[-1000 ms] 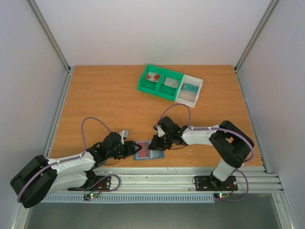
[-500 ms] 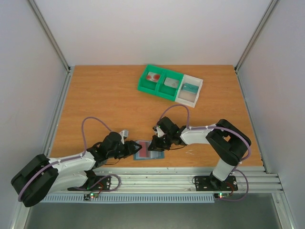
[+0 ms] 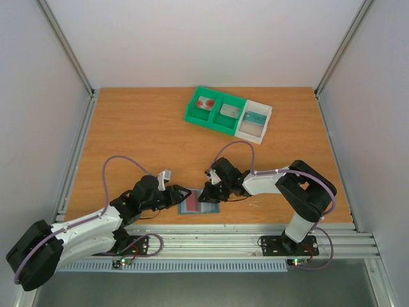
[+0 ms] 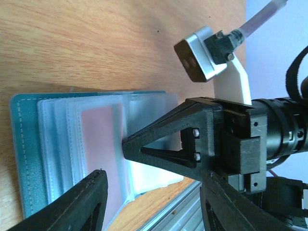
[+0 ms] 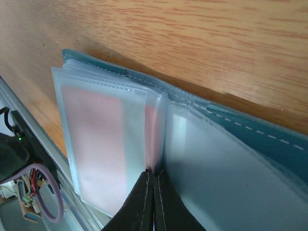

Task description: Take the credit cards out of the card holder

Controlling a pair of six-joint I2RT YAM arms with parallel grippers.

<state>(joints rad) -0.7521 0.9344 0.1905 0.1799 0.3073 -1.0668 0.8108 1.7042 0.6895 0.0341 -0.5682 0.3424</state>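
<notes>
Card holder (image 5: 284, 149) open, right jaws pinching sleeve (image 5: 153, 127)

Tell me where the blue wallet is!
Top view: the card holder lies open at the front of the table, under the tips of the left gripper and the right gripper.

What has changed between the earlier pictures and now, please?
The left arm swung outward to its left at the shoulder, and the left gripper rolled and edged slightly further over the card holder. The right gripper closed. Holder and tray stayed put.
</notes>
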